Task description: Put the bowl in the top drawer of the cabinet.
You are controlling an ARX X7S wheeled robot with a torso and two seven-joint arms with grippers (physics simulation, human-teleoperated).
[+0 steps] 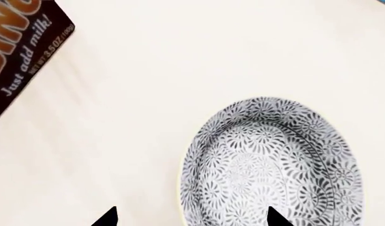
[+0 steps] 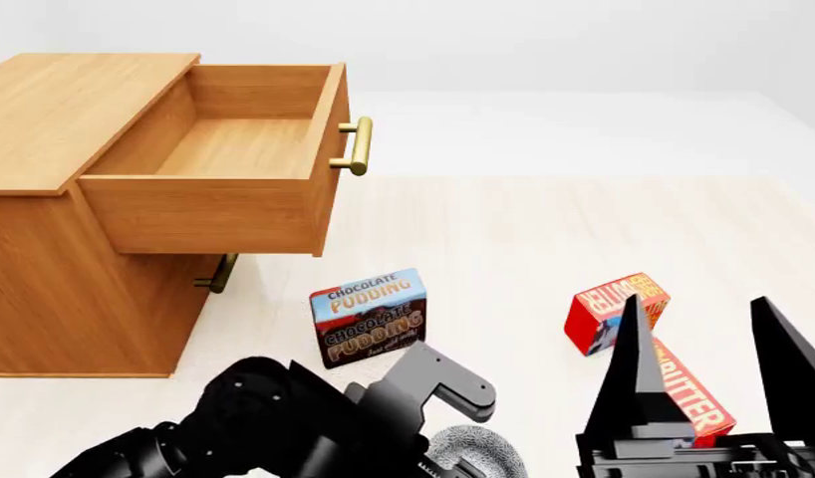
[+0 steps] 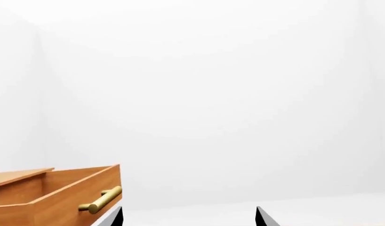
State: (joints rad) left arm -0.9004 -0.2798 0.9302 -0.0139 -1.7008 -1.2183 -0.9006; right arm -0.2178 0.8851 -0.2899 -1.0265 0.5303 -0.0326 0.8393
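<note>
The bowl (image 1: 271,165), white with a fine grey pattern, sits upright on the pale floor; its rim shows at the head view's lower edge (image 2: 485,453). My left gripper (image 1: 192,219) is open just above it, one fingertip over the bowl's inside and the other outside its rim. The cabinet (image 2: 62,259) stands at the left with the top drawer (image 2: 228,149) pulled out and empty, brass handle (image 2: 356,145) facing right. My right gripper (image 2: 706,339) is open and empty, fingers pointing up, apart from the bowl; its wrist view shows the drawer (image 3: 54,195).
A chocolate pudding box (image 2: 369,317) stands between the cabinet and my left arm (image 2: 288,423), also in the left wrist view (image 1: 23,61). Two red boxes (image 2: 618,307) (image 2: 686,393) lie by my right gripper. The lower drawer's handle (image 2: 221,272) shows under the open drawer.
</note>
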